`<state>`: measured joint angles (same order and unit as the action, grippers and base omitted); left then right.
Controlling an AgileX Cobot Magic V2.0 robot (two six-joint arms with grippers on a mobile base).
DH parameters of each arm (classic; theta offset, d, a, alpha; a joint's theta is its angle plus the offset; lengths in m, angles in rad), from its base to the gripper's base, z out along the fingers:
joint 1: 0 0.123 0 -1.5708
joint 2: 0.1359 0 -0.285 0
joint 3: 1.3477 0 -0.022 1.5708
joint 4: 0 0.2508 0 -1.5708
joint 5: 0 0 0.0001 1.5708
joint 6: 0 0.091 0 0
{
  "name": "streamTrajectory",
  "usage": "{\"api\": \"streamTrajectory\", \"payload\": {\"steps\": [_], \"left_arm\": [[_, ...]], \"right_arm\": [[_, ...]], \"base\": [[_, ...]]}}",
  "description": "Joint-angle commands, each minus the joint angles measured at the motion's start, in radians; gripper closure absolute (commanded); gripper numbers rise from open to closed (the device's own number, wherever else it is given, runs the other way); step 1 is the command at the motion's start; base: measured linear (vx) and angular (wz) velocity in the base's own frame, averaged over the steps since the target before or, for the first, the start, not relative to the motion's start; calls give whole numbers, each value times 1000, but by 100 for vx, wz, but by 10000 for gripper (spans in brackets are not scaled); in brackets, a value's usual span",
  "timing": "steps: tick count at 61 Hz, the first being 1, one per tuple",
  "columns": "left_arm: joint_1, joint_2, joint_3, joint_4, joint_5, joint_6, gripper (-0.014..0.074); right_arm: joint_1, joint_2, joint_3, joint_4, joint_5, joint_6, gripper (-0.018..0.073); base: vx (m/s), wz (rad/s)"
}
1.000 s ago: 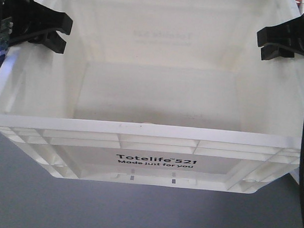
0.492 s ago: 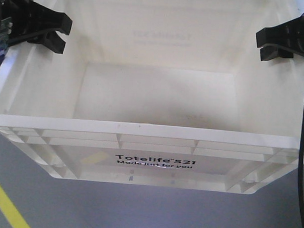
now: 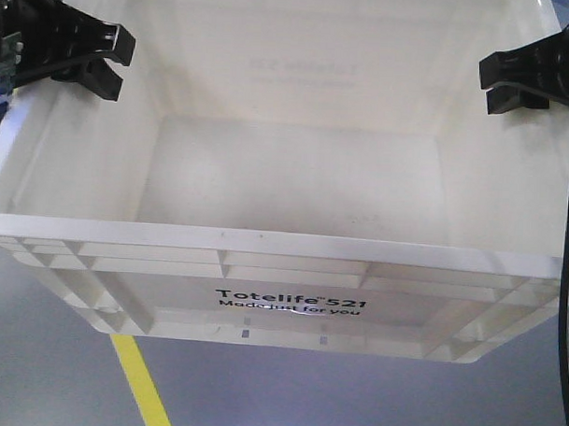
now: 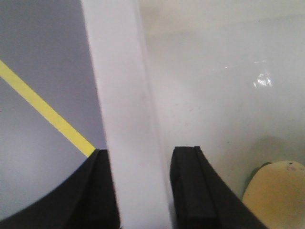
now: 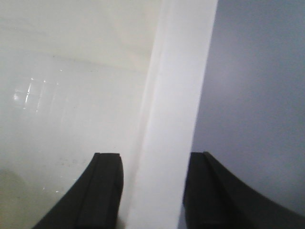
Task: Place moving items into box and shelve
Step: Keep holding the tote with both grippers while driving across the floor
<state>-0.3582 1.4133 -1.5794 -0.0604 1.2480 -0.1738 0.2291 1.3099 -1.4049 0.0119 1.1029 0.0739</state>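
2 grips on box [image 3: 293,243]: left gripper [image 4: 141,156], right gripper [image 5: 153,161].

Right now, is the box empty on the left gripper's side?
No, a yellow ball lies inside the box, near that wall.

From the front, can see only the fingertips of the left pincer [image 3: 117,65] and right pincer [image 3: 493,87]; lose both arms past the side edges. Cannot follow the box [image 3: 292,269] beyond the pincers, cropped by the top edge. Cannot read the faint print [image 3: 303,72] between the two pincers, blurred and mirrored. Lose the yellow floor line [image 3: 143,390] under the box, below the left pincer. From the left wrist, can make out just a slice of a yellow ball [image 4: 276,195] inward of the inner finger, cropped at the corner. Cannot name the dark smear [image 4: 251,180] beside it.
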Motion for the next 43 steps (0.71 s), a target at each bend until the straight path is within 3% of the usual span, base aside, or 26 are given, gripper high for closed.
{"api": "streamTrajectory", "payload": {"steps": [1,43], "left_arm": [[-9,-55,-51,-66,-97,13,601],[-9,-55,-51,-66,-97,13,601]], "right_arm": [[-2,-35,-44,-12,-95,16,565],[-2,-35,-44,-12,-95,16,565]], "base": [[-9,54],[-10,46]]}}
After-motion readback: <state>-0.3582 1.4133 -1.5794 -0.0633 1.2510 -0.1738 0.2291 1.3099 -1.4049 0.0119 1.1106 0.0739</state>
